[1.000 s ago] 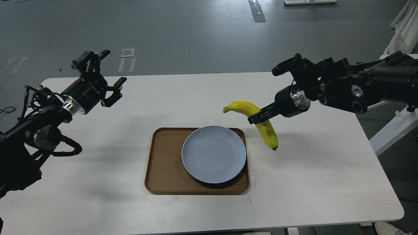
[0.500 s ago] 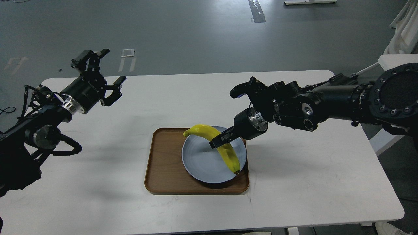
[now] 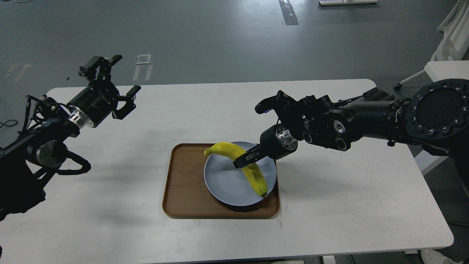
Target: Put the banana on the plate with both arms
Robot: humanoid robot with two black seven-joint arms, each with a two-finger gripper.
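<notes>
Banana, mid-length between the opening right fingers, hangs low over the plate on the tray, a touch lower than half a second ago, as letting go begins, while the left fingers stay spread, far left above the worktop.

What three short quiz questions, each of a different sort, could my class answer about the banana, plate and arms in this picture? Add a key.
1. True or false: the curved bright yellow banana is over the round pale grey-blue plate.
2. Which black two-finger gripper is releasing it? A) left gripper B) right gripper
3. Fill in: the plate rests on a brown rectangular wooden ____.

Key: 1 true; 2 B; 3 tray.
</notes>
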